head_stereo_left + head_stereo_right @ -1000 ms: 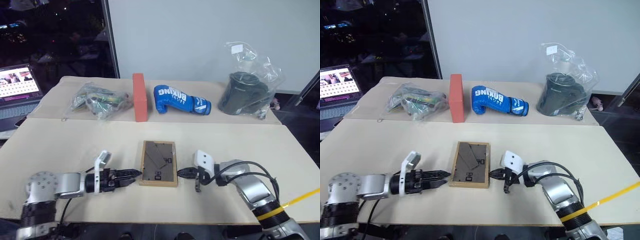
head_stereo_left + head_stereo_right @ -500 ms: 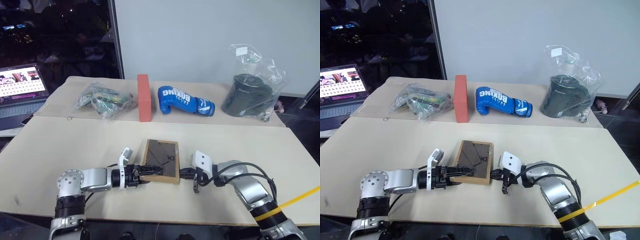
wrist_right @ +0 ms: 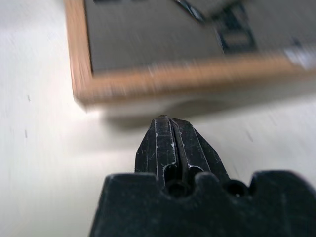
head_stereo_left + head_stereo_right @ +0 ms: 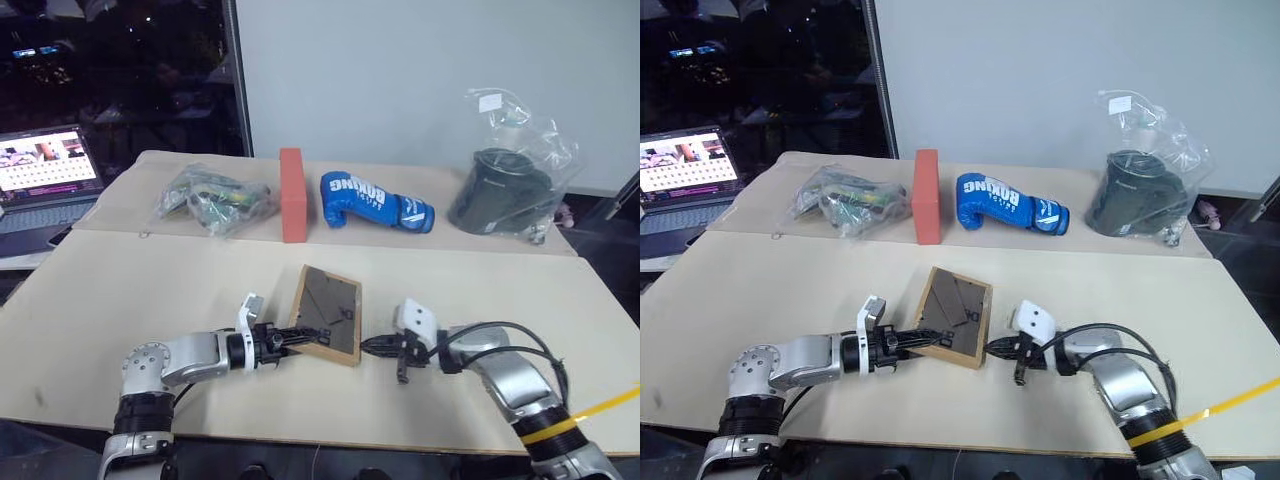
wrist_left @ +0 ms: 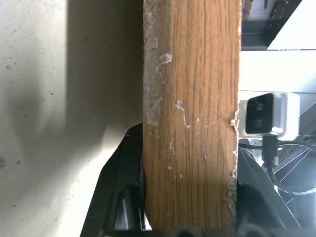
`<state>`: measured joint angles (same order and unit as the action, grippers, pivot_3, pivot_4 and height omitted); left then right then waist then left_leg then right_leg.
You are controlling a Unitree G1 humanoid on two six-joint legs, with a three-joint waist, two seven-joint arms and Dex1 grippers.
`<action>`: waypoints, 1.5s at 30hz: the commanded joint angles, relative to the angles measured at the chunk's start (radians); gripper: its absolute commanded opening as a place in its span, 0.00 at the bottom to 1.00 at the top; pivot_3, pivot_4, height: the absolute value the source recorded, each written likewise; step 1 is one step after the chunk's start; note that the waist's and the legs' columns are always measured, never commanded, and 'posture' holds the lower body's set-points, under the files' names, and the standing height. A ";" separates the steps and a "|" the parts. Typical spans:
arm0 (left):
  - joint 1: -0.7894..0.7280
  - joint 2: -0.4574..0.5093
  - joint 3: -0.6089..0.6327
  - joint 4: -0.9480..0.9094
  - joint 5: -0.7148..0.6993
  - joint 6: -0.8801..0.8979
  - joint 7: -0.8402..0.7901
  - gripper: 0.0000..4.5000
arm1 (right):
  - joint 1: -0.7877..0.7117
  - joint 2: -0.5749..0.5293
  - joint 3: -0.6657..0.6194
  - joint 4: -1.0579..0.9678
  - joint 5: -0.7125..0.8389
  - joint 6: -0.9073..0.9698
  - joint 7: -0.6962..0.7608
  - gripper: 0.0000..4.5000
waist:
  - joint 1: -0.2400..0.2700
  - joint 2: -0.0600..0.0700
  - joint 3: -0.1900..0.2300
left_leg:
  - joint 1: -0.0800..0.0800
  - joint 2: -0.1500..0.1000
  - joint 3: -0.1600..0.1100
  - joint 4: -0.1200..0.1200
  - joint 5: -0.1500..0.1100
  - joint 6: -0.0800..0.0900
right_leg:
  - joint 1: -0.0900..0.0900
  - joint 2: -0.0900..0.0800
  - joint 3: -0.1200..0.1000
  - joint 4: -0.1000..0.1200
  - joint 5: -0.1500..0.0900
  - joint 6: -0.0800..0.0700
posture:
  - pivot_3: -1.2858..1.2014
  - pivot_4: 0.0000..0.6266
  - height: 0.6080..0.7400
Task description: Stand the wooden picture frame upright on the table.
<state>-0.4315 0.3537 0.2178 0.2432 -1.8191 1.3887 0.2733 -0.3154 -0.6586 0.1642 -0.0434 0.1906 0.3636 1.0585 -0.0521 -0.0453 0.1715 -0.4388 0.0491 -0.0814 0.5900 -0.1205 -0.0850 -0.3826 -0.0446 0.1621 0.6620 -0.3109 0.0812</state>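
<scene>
Wooden picture frame [image 4: 327, 314] sits near the middle of the table's [image 4: 120, 290] front section, dark back facing up, its left side tipped up off the surface. Left gripper [image 4: 291, 339] has its two black fingers [image 5: 123, 182] clamped on that raised wooden edge, one on each face. Right gripper [image 4: 372, 346] rests just beside the frame's right edge, fingers [image 3: 168, 148] pressed together on nothing, tips just short of the wood.
</scene>
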 commanded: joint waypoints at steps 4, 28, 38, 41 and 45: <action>-0.011 0.069 -0.028 -0.085 -0.060 -0.039 -0.094 0.26 | -0.082 -0.096 -0.248 -0.073 0.292 0.323 0.042 0.33 | -0.005 0.002 0.002 | -0.003 0.000 0.000 0.000 0.000 0.000 | -0.005 0.000 0.000 0.001 0.002 -0.004 | 0.52 0.24 1.00; -0.081 0.037 -0.161 -0.244 -0.043 -0.160 -0.144 0.26 | -0.385 0.161 -0.065 0.056 0.340 0.489 -0.085 0.99 | 0.007 0.003 0.004 | -0.011 0.000 -0.001 0.001 0.000 0.001 | -0.008 0.000 -0.002 -0.001 0.004 -0.005 | 0.52 0.24 1.00; -0.097 0.055 -0.188 -0.235 -0.041 -0.168 -0.158 0.26 | -0.450 0.186 -0.046 0.109 0.343 0.448 -0.013 0.99 | 0.006 0.003 0.005 | -0.011 0.000 -0.002 0.001 0.000 0.001 | -0.008 0.000 -0.003 -0.001 0.004 -0.006 | 0.52 0.24 1.00; -0.111 0.047 -0.175 -0.178 -0.099 -0.166 -0.147 0.26 | -0.412 0.162 -0.033 0.031 0.357 0.381 0.083 0.99 | 0.007 0.003 0.005 | -0.011 0.000 -0.002 0.001 0.000 0.001 | -0.008 0.000 -0.003 -0.001 0.004 -0.006 | 0.52 0.24 1.00; -0.133 0.040 -0.144 -0.106 -0.153 -0.142 -0.153 0.26 | -0.368 0.126 -0.017 -0.011 0.314 0.255 0.148 0.99 | 0.009 0.003 0.005 | -0.011 0.000 -0.003 0.001 0.000 0.000 | -0.007 0.000 -0.004 -0.002 0.003 -0.003 | 0.52 0.24 1.00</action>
<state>-0.5245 0.4016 0.0365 0.1464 -1.9072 1.2447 0.1589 -0.6954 -0.5185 0.1317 -0.0222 0.5187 0.6733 1.1689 -0.0431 -0.0421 0.1763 -0.4504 0.0490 -0.0844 0.5909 -0.1204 -0.0845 -0.3900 -0.0446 0.1577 0.6604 -0.3086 0.0795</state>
